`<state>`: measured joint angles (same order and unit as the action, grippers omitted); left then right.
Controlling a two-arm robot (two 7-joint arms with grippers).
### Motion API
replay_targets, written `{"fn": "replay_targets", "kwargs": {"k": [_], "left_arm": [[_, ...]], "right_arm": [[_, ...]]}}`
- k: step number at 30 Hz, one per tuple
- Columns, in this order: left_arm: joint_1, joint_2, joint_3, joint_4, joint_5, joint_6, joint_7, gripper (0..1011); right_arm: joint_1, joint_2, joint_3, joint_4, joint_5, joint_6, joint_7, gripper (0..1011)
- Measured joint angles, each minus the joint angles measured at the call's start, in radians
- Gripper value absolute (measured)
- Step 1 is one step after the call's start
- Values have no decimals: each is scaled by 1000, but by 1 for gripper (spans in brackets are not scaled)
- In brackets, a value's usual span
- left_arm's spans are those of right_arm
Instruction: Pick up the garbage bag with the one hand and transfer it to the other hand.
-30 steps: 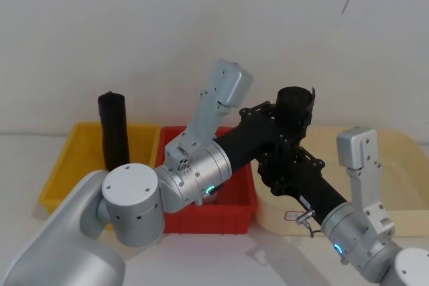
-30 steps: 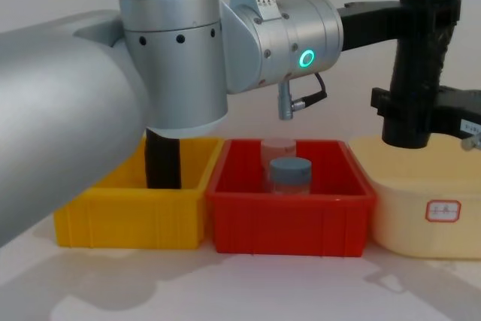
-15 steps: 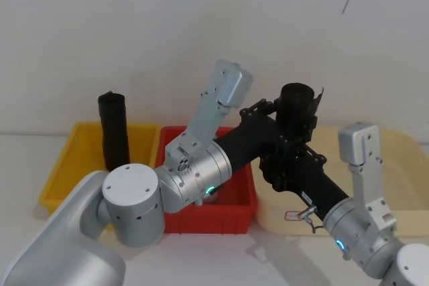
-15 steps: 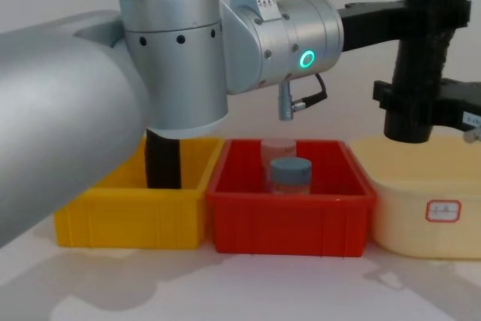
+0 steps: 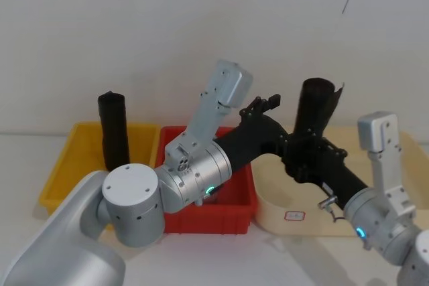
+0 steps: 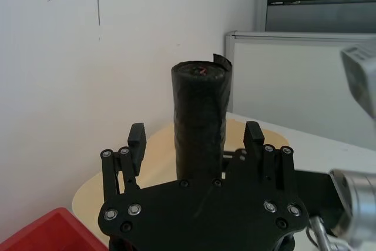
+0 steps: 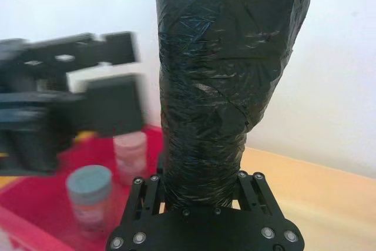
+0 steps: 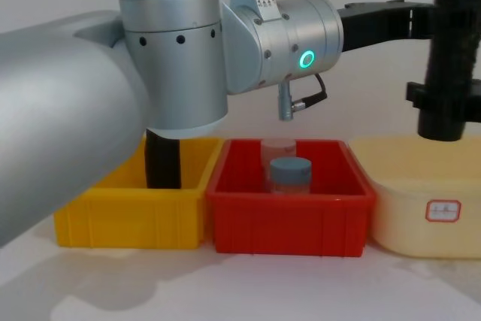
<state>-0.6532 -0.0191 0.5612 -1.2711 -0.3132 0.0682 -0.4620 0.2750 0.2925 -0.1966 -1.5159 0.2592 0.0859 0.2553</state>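
Garbage bag (image 5: 315,108): upright, held in the air above the cream tub (image 5: 278,199).
Right claw (image 5: 310,147): clamped round the bag's lower part.
Left claw (image 5: 265,104): spread wide, empty, near the bag but apart from it.

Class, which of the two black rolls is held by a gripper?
The garbage bag, upright in the right gripper above the cream bin, the open left gripper beside it; the slimmer roll stands in the yellow bin.

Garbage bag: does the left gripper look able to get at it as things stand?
Probably yes. The left gripper has its fingers open and faces the upright garbage bag with nothing between them. The right gripper is shut on its lower part, leaving the upper part free.
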Motion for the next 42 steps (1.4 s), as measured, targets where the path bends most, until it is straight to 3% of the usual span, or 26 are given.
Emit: {"fn": "replay_targets", "kwargs": {"k": [13,24,25,30,35,42], "left_arm": [[0,0,0,0,0,0,0,1001],[0,0,0,0,0,0,0,1001],[0,0,0,0,0,0,0,1002],[0,1,0,-1,0,-1,2,1001],[5,7,-5,-7,1,-2,21,1001],[23,26,-25,-31,15,-2,72,1002]], "right_arm": [[66,48,64,94,8,55,-1,549],[86,66,94,126,7,80,-7,858],[87,67,94,126,5,81,-4,913],[94,69,85,123,-1,82,9,1001],[103,69,64,114,-9,82,27,1001],[134,54,5,97,-37,64,52,1002]]}}
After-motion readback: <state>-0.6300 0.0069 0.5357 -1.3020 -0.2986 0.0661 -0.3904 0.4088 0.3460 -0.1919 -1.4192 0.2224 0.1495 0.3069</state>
